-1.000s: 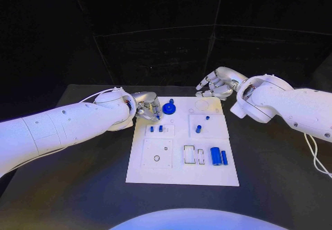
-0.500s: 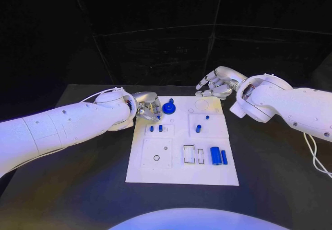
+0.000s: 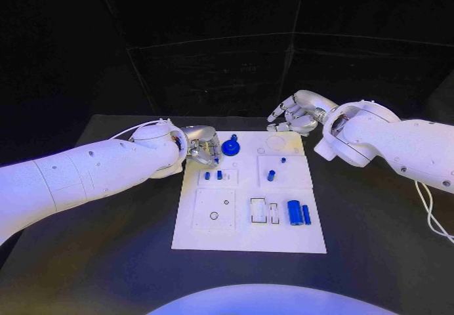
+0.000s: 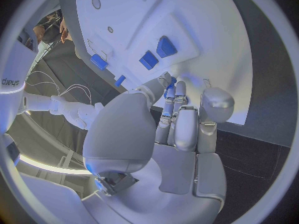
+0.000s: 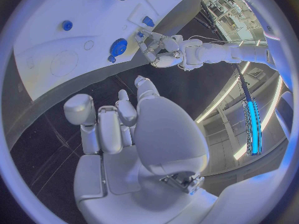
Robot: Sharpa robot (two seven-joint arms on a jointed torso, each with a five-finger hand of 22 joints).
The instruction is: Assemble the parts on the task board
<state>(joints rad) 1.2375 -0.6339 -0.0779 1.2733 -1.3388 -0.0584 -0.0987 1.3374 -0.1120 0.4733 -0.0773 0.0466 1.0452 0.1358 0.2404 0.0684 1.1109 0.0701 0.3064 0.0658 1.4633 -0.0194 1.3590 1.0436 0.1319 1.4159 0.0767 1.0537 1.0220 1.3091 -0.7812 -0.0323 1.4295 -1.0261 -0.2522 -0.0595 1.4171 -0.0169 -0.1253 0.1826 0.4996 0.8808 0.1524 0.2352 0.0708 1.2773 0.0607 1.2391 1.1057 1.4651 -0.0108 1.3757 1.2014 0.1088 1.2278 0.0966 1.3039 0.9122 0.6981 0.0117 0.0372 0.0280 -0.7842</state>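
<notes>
The only writing I can read is "sharp" on my own body in the left wrist view. My left hand sits at the task board's ten o'clock edge, fingers curled beside the blue gear; I cannot tell whether they grip it. My right hand hovers off the board's far edge at one o'clock, fingers apart, holding nothing. Bare black table surrounds the board.

Black desk carrying the white task board, which lies flat at its middle, long side running away from the robot.
</notes>
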